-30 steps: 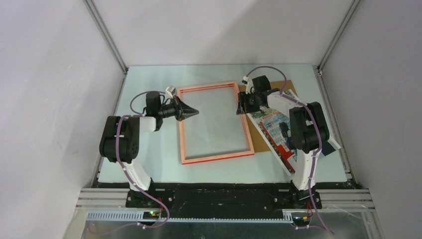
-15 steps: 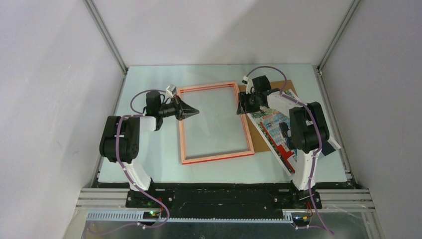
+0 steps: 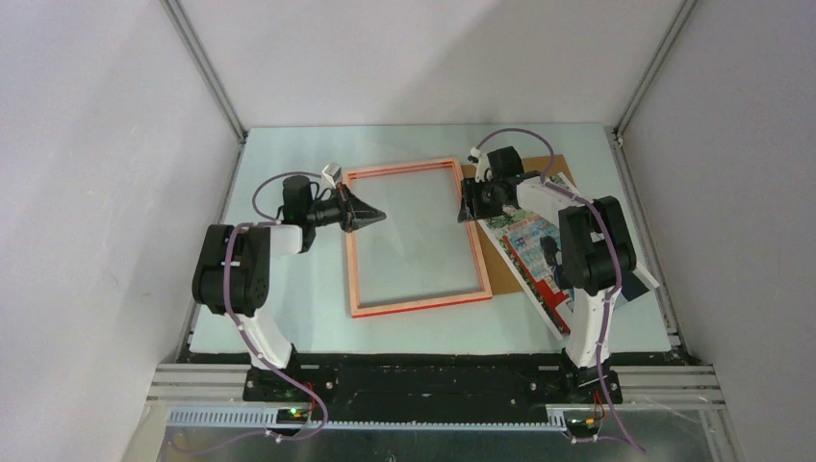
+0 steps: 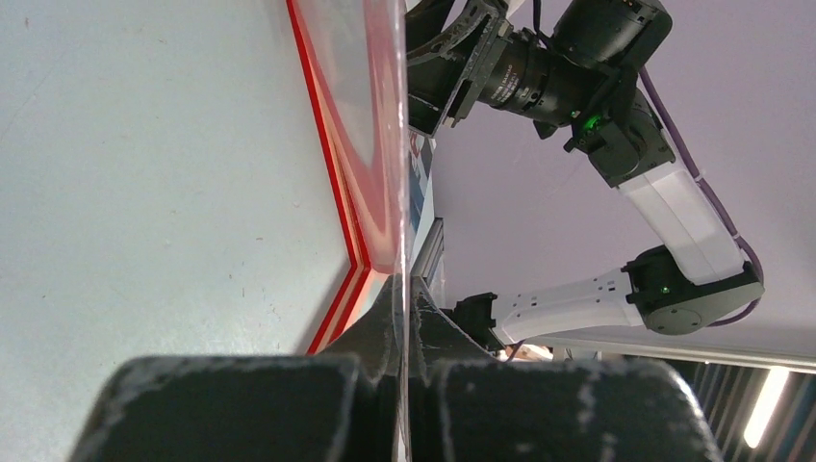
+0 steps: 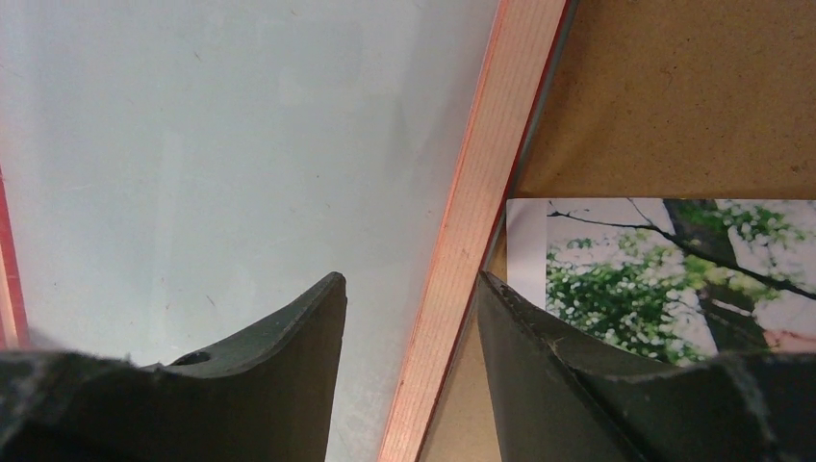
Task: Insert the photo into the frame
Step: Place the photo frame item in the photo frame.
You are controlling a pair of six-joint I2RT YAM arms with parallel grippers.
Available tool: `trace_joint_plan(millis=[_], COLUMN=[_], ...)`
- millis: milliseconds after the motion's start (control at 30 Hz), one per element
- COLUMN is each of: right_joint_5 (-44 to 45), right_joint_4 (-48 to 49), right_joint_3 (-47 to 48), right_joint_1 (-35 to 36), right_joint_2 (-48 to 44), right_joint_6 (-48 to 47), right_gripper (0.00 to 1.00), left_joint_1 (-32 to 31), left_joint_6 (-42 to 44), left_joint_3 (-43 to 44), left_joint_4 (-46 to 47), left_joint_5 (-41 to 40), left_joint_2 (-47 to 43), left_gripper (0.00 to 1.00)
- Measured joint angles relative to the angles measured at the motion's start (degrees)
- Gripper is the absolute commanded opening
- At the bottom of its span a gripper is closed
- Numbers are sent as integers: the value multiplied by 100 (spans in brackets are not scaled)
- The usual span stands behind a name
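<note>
We see the frame point(image 3: 421, 300) lying in the middle of the table point(image 3: 289, 164), pale orange-pink side up, with a red line along its edges. The left gripper point(image 3: 370, 218) reaches in from the side across the frame's left rail. From the left wrist, its jaws are pressed together, and a thin glossy edge of the frame point(image 4: 370, 144) runs straight into the seam between them, so we read it as pinched there.

The right gripper point(image 3: 469, 207) hangs over the upper part of the frame's right rail. From the right wrist we see its jaws standing apart, one finger point(image 5: 289, 346) on the inner side of the rail point(image 5: 481, 173) and the other on the outer side. We cannot tell whether either one touches it.

The photo point(image 3: 524, 241) lies picture side up on the brown backing board point(image 3: 502, 258), just right of the frame and outside it. It is partly hidden under the right arm. Its leafy corner point(image 5: 654, 260) shows beside the right gripper's outer finger.
</note>
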Motion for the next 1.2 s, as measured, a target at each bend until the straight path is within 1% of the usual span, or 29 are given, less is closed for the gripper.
trace_joint_plan(millis=[667,933,1200], right_joint_5=[-7,-107,-402], right_joint_4=[-7,-7,-7], right_joint_3=[2,2,2], right_joint_1=[-55,-101,-162], right_joint_2=[50,50,50], right_joint_6=[2,55,144], right_gripper=[57,66,67], left_joint_1=[-83,-87,-101], left_joint_6=[133,173,227], left_joint_3=[0,20,107], left_joint_4=[-9,-24,-31], left_joint_5=[22,28,70], left_joint_2=[-142,-140,-83], left_gripper=[0,0,0])
